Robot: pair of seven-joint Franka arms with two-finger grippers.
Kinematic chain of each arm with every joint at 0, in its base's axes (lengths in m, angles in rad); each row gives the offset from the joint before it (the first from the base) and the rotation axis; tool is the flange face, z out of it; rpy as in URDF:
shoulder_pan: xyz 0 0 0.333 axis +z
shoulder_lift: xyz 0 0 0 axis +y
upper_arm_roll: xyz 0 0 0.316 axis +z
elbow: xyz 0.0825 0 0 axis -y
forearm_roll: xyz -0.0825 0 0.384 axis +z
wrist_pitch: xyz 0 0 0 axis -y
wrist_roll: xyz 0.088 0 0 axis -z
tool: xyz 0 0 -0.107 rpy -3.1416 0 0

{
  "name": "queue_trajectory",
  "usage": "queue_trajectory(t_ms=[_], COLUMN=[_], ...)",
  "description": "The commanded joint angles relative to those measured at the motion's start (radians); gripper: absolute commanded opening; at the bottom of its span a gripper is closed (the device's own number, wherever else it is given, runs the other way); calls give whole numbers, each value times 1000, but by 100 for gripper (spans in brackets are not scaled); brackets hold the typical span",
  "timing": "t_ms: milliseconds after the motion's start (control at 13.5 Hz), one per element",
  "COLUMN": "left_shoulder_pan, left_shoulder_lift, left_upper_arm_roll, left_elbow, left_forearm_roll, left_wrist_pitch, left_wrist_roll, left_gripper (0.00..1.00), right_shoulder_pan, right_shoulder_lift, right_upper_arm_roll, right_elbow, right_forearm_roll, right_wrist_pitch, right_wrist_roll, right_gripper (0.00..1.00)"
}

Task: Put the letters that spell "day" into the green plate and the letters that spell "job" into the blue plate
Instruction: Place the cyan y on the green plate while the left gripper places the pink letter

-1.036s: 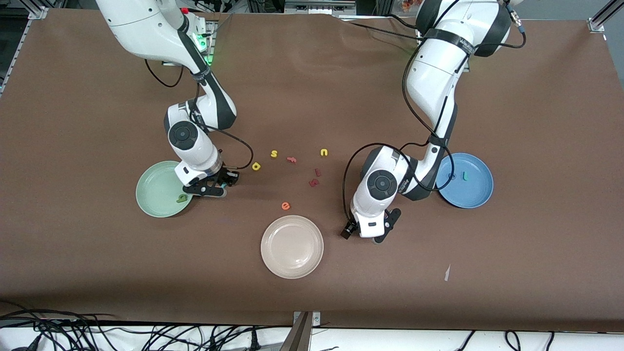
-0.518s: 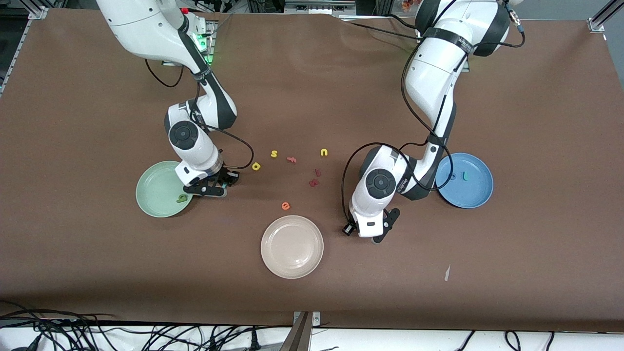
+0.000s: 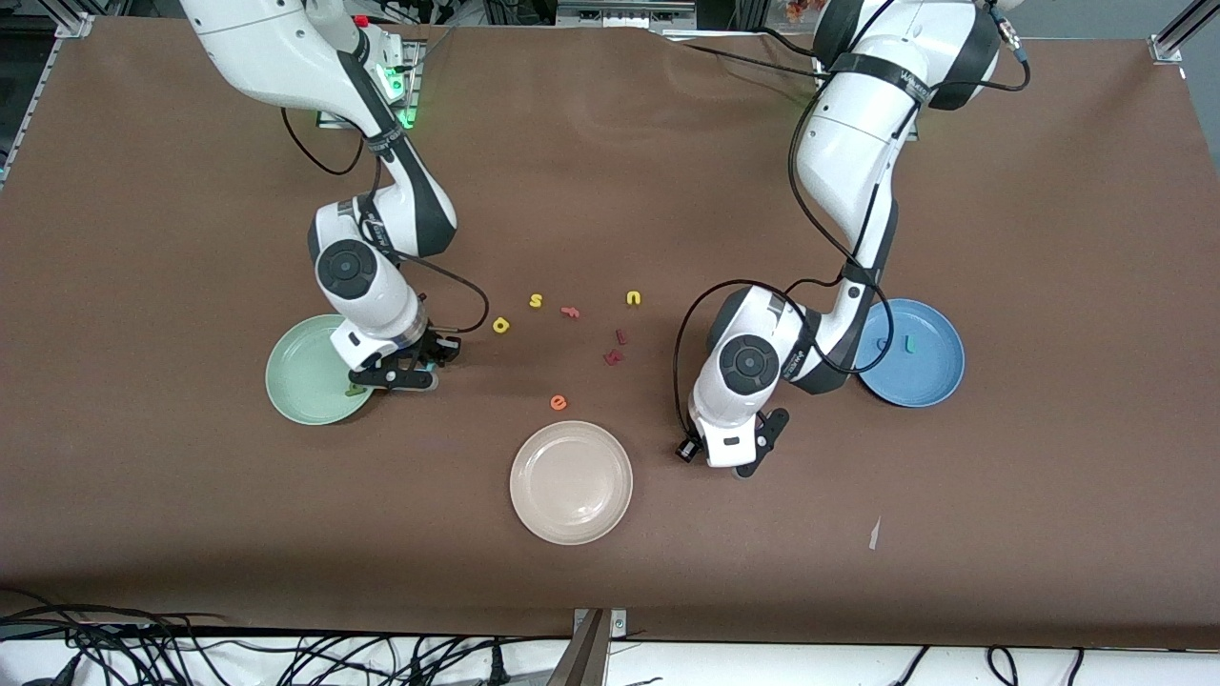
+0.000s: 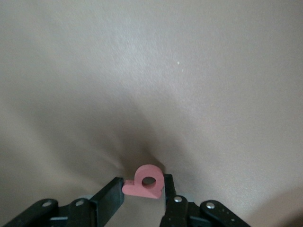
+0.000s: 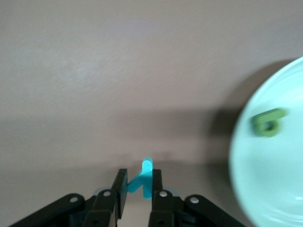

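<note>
Left tool (image 4: 142, 196): pinched on the pinkish-red b (image 4: 144, 181), which is held by its outer edges, over bare table (image 3: 953, 524) between the cream-white plate (image 3: 571, 482) and the blue plate (image 3: 910, 353).
Right tool (image 5: 139, 189): pinched on the teal y (image 5: 143, 180), just beside the green plate (image 3: 305, 372), on the side toward the cream-white plate.
Green plate: the dark green a (image 5: 268, 122) is seen lying in it.
Blue plate: a teal j (image 3: 910, 343) is seen in it; a blue o beside the j may be hidden by the left arm, though this cannot be confirmed.
Yellow d (image 3: 501, 325): left on the table, between the green plate and the yellow s (image 3: 536, 301).
Handling: the foam letters are judged very light, soft and easily squashed, so a gentle pinch across the two flat faces is thought best, near the thick stem or bowl.
Risk: a thin limb such as the tail of the y may bend or slip out if squeezed at the tip.
</note>
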Motion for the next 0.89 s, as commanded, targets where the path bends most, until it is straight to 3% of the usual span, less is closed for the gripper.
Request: queue_trajectory(t_ms=[0,148,296,444,518,592,666,814], left_shoulder_pan=[12,36,52,81,93,112,132,158], left_shoulder_lift=[-38,-81,-122,-196,-240,-291,-354,-458], left_upper_arm_roll=[2,2,2,4,5,5,4,4], left_elbow=[1,-11,-42,-134,-193,-262,-343,-515], left_forearm_roll=[6,9,9,11,12,27,63,86], left_wrist_pitch=[-98,-166,-282,-307,-307,-306,-300,-242], left_wrist_roll=[77,173,300,394,454,517,581,696], left_gripper=[15,14,14,14,14,14,14,15], right_shoulder_pan=[-1,-4,-4,-5,-5,-5,-4,1], right_shoulder_lift=[-43,-70,-101,-118,-116,-115,-116,-116], right_upper_arm_roll=[-69,-132,-155,-158,-158,-158,-157,-143], right_elbow=[6,-23,-86,-149,-155,-152,-147,-131], right_forearm_roll=[-3,3,5,5,5,11,13,13], right_wrist_pitch=[-91,-114,-72,2,16,16,13,7], right_wrist_roll=[-138,-259,-281,-293,-293,-286,-277,-225], right_gripper=[9,9,9,11,23,48,58,60])
